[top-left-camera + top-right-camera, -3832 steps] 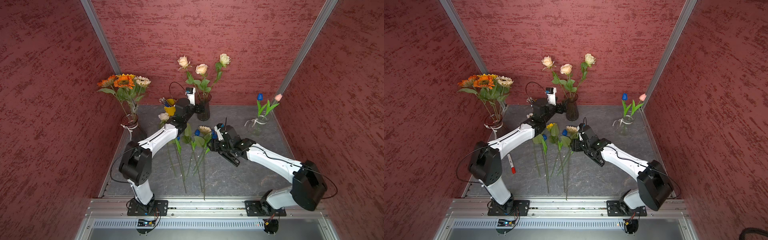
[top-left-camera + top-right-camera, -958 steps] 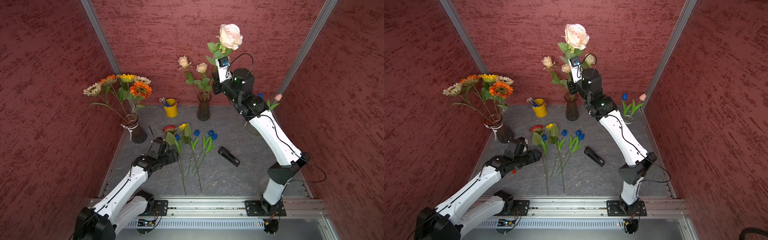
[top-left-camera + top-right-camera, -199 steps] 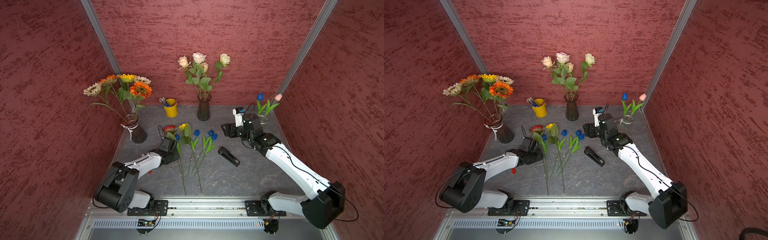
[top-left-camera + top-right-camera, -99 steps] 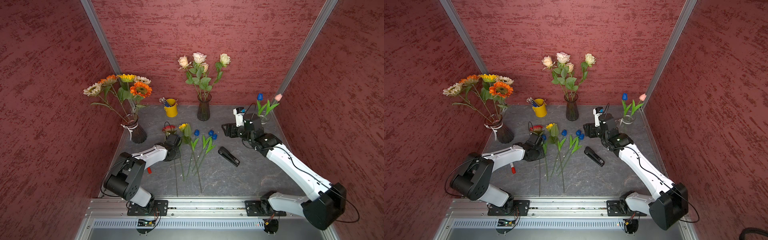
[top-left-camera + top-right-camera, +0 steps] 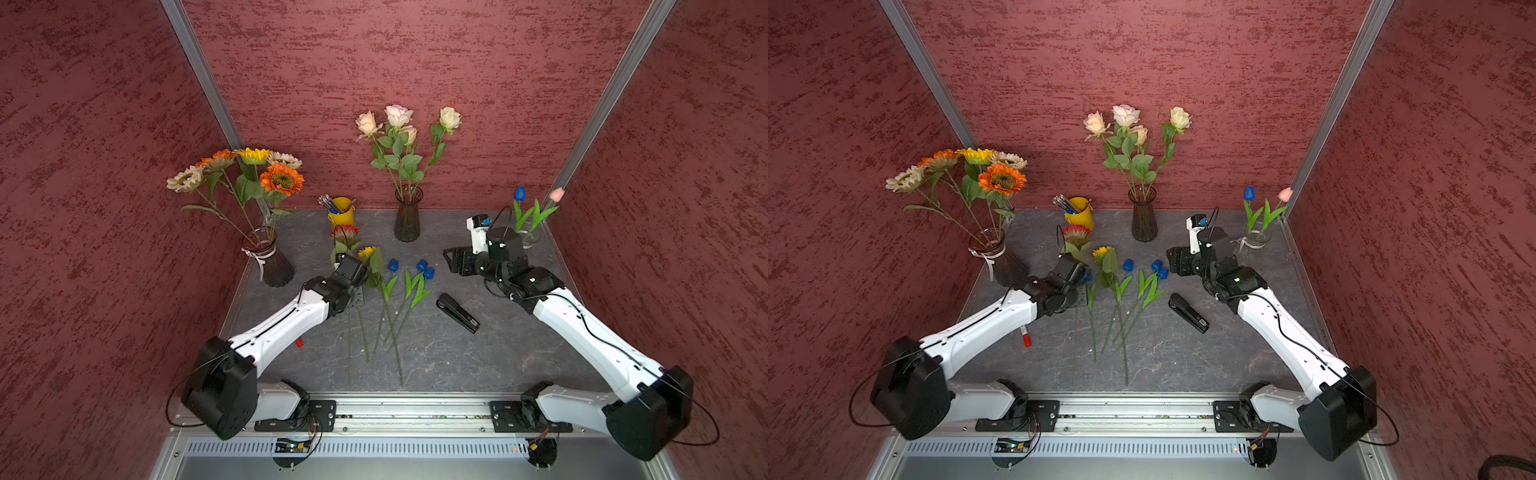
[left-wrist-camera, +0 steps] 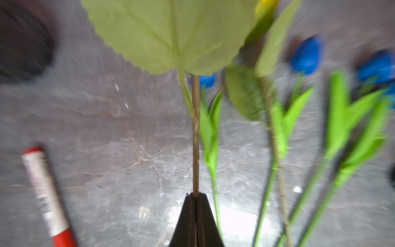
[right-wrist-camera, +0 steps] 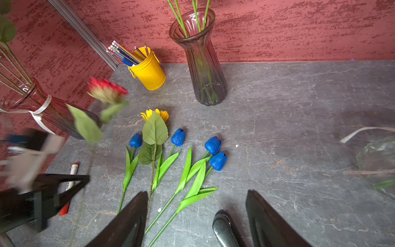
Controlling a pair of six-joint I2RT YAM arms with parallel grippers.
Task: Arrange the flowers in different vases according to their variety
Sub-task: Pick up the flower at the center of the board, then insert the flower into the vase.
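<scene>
Now, left gripper point(image 6: 195, 195): clenched on the red sunflower point(image 5: 345, 233) by its stem point(image 6: 195, 136), just below the leaves, bloom clear of the table point(image 5: 478, 357).
Handling: light, wiry stem under a top-heavy bloom; the long tail will likely sway, so this high grip suits steering it.
Left arm: stretched low and forward, gripper pointing mostly down.
Loose flowers: yellow sunflower point(image 5: 367, 252) and blue tulips point(image 5: 422, 266) lie flat between the arms.
Right gripper point(image 7: 196, 192): released, empty, near the tulips; arm bent inward.
Sunflower vase point(image 5: 270, 266): left, near the held bloom.
Rose vase point(image 5: 406, 220), tulip vase point(image 5: 530, 237): by the back wall.
</scene>
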